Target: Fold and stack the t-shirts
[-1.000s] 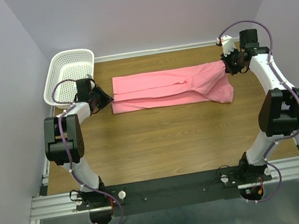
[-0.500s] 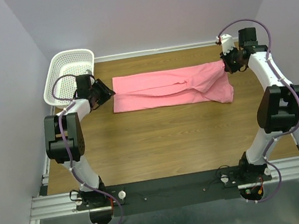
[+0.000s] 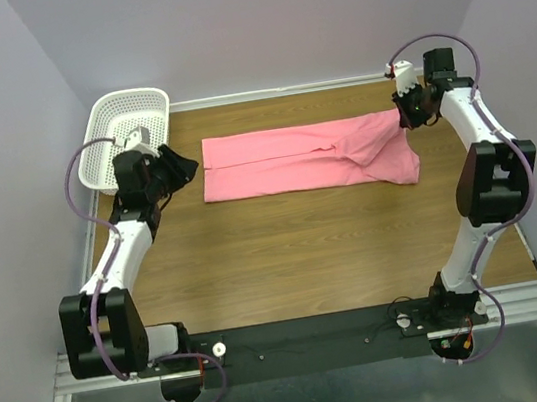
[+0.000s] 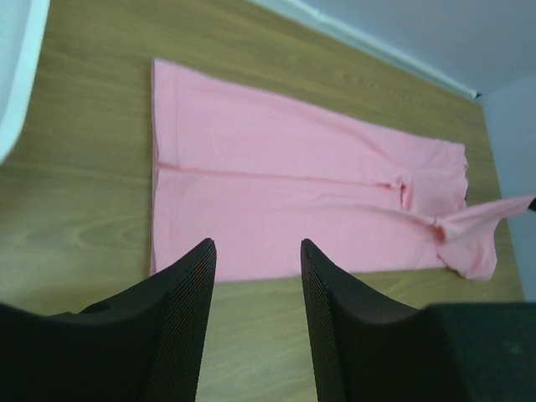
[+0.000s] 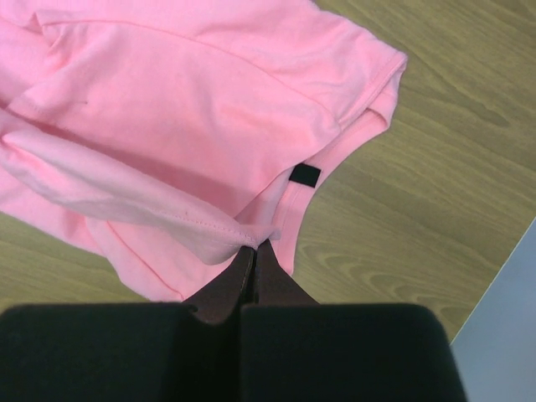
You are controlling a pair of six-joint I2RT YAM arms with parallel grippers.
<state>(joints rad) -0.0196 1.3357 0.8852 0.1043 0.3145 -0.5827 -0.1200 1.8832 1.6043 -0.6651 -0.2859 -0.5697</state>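
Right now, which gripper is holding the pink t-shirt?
The right gripper, pinched shut on a stitched edge of the t-shirt; the left gripper stands open, apart from the cloth.

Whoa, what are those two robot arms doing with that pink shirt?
They are folding it. The pink t-shirt lies on the wooden table, already folded into a long strip. The right gripper is shut on a bit of cloth at the shirt's right end, pinching it up off the table. The left gripper is open and hovers by the shirt's left end, holding nothing. The white basket sits in the far left corner.
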